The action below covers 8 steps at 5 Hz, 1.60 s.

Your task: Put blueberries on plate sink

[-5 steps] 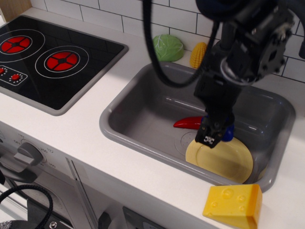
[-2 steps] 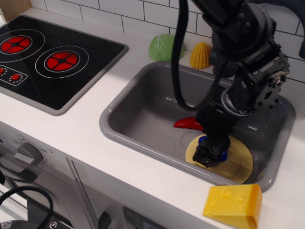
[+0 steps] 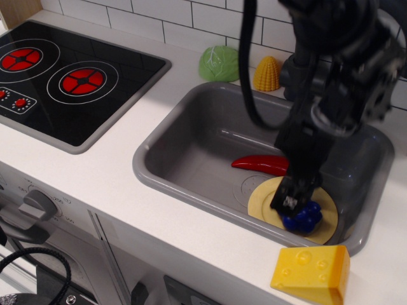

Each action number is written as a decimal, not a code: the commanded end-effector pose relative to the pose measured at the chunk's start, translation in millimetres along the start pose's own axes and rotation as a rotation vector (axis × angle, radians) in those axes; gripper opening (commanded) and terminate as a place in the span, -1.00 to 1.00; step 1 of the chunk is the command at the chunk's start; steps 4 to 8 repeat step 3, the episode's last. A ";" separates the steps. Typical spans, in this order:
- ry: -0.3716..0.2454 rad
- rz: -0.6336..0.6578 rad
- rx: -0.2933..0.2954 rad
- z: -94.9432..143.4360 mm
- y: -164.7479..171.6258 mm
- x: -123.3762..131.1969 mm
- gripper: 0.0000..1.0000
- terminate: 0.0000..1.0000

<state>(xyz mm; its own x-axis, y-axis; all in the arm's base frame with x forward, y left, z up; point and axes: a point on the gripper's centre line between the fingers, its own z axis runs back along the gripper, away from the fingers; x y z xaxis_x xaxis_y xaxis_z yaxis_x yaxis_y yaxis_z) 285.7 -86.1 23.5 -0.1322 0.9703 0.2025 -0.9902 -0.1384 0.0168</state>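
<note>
White tiles with dark grout point(image 3: 191, 16) back a pale bench point(image 3: 95, 168) that carries everything in view. Largest on it is the black stovetop point(image 3: 63, 76) at the left, with 2 red rings showing. Set into the bench to its right is the grey sink point(image 3: 191, 146), a rectangular basin with rounded corners. From the top right the dark robot arm point(image 3: 337, 82) reaches down into the sink, a black cable looping beside it. Its gripper point(image 3: 289, 202) hangs low over the plate, and the fingers point(image 3: 285, 203) end right at the left side of the blueberries; from this angle I cannot tell whether they are spread or pressed together, or whether they touch the berries. On the bench in front of the sink's right corner sits a yellow cheese wedge point(image 3: 311, 273) with holes. Inside the sink, toward its front right, lies the pale-yellow plate point(image 3: 262, 200), flat on the floor of the basin. Behind the sink, against the tiles, are a green lettuce point(image 3: 219, 63) and, just right of it, a yellow corn cob point(image 3: 267, 73). A red chili pepper point(image 3: 261, 164) lies in the sink just behind the plate. The blueberries point(image 3: 305, 216), 1 small dark-blue cluster, rest on the plate, toward its right front.
</note>
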 end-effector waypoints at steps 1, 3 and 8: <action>0.042 0.020 -0.109 66.8 -19.3 31.0 1.00 -1.00; 0.042 0.020 -0.109 66.8 -19.3 31.0 1.00 1.00; 0.042 0.020 -0.109 66.8 -19.3 31.0 1.00 1.00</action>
